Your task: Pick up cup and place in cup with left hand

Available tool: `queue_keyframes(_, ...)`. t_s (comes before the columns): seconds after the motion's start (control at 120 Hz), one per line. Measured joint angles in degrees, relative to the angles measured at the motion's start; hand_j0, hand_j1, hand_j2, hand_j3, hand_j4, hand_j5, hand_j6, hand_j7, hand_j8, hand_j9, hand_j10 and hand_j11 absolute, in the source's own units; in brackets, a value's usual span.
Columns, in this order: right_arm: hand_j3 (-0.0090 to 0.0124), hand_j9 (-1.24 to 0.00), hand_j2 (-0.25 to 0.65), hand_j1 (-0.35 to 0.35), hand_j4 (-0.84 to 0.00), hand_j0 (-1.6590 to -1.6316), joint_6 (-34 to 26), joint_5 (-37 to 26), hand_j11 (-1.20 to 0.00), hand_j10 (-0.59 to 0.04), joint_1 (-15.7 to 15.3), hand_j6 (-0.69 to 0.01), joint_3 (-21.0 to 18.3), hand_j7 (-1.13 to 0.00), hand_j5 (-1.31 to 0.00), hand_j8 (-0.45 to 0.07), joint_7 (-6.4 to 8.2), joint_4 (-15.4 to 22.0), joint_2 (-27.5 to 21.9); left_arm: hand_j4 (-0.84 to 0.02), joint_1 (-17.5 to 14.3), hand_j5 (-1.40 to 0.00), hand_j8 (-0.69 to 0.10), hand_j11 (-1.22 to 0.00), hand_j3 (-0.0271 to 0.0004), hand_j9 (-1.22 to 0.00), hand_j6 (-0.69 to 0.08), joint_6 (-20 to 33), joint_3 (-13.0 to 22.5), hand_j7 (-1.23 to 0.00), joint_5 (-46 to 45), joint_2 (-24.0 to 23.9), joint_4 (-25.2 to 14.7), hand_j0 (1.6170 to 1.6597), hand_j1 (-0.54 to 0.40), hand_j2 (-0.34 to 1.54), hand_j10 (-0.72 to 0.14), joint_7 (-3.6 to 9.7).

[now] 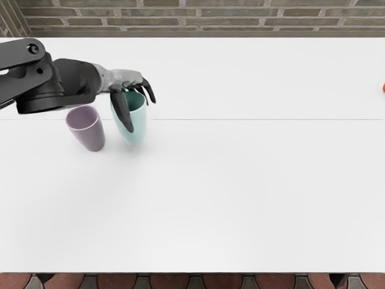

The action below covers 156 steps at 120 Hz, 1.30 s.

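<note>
While my left hand (124,80) overlaps one teal cup (139,122), its openness and hold I cannot tell; one purple cup (91,135) stands nearby.

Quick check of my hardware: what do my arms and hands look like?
The left arm has dark grey, round-ended links with round black joint marks, and a charcoal forearm. The left hand is mottled pale grey, turning black further out. The right arm is out of view.

Left hand (124,81) over teal cup (138,123), purple cup (89,132) just beside it; white table (240,192)
</note>
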Motion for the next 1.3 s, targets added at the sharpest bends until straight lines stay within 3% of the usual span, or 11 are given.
queue_keyframes(0.358,0.0000,-0.04,-0.006,-0.312,-0.031,-1.6581,0.0,0.0,-0.04,-0.031,0.1,-0.031,0.0,-0.04,-0.04,-0.031,0.00,0.7,0.0,-0.499,-5.3,-0.64,-0.317,-0.67,0.0000,-0.66,-0.418,-3.7,0.2,-0.66,-5.8,4.2,1.0,1.6532,-0.064,0.06,-0.356,0.01)
queue_keyframes(0.475,0.0000,-0.04,-0.006,-0.312,-0.031,-1.6581,0.0,0.0,-0.04,-0.031,0.1,-0.031,0.0,-0.04,-0.04,-0.031,0.00,0.8,0.0,-0.505,-5.8,-0.66,-0.313,-0.68,0.0000,-0.66,-0.409,-5.0,0.3,-0.67,-6.7,6.0,1.0,1.6530,-0.060,0.05,-0.352,0.01)
queue_keyframes(0.692,0.0000,-0.04,-0.006,-0.312,-0.031,-1.6581,0.0,0.0,-0.04,-0.031,0.2,-0.031,0.0,-0.04,-0.04,-0.031,0.00,1.4,0.0,-0.518,-9.9,-0.69,-0.294,-0.70,0.0000,-0.68,-0.402,-7.4,0.4,-0.69,-9.2,8.7,1.0,1.6527,-0.076,0.05,-0.333,0.01)
queue_keyframes(0.967,0.0000,-0.04,-0.006,-0.312,-0.031,-1.6581,0.0,0.0,-0.04,-0.031,0.2,-0.030,0.0,-0.04,-0.04,-0.031,0.00,1.6,0.0,-0.538,-11.0,-0.71,-0.255,-0.72,0.0000,-0.73,-0.378,-9.5,0.8,-0.74,-10.6,11.4,1.7,1.6522,-0.087,0.03,-0.311,0.04)
queue_keyframes(1.158,0.0000,-0.04,-0.006,-0.312,-0.031,-1.6581,0.0,0.0,-0.04,-0.031,0.2,-0.030,0.0,-0.04,-0.04,-0.031,0.00,2.5,0.0,-0.549,-10.5,-0.72,-0.247,-0.73,0.0000,-0.74,-0.369,-11.9,0.8,-0.75,-10.6,15.2,1.8,1.6520,-0.090,0.02,-0.307,0.05)
queue_keyframes(1.3,0.0000,-0.04,-0.006,-0.312,-0.031,-1.6581,0.0,0.0,-0.04,-0.031,0.2,-0.030,0.0,-0.04,-0.04,-0.031,0.00,2.7,0.0,-0.555,-9.9,-0.73,-0.235,-0.74,0.0000,-0.76,-0.355,-12.8,0.8,-0.77,-10.6,15.4,1.9,1.6516,-0.091,0.00,-0.293,0.05)
